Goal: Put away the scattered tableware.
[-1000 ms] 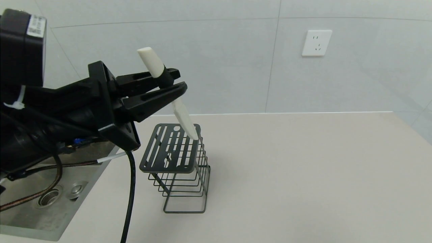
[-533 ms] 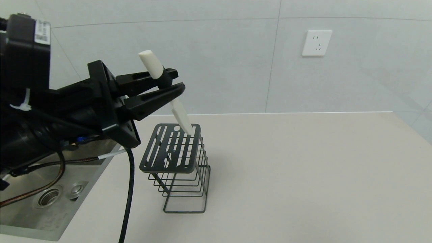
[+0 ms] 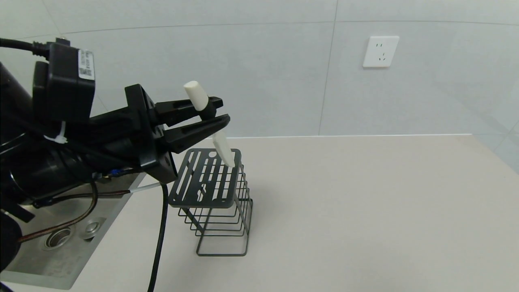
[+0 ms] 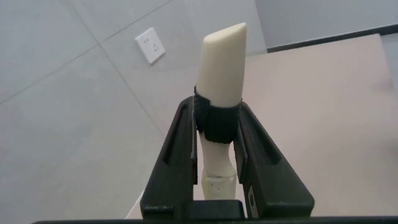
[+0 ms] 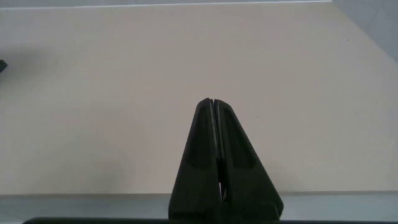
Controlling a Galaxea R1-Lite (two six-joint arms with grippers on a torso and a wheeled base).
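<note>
My left gripper is shut on a white knife at its black collar, with the handle end sticking up and back. It hangs above the black wire rack on the counter. The blade slants down, and its tip meets the far right corner of the rack's slotted top plate. In the left wrist view the knife handle rises between the fingers of the left gripper. My right gripper is shut with nothing in it, over bare counter.
A steel sink with a drain lies at the counter's left edge, beside the rack. A beige counter stretches wide to the right. On the tiled wall behind is a white outlet.
The left gripper has moved down and a little right with the knife. The handle end now sits lower, and less of the blade shows above the rack's top plate.
</note>
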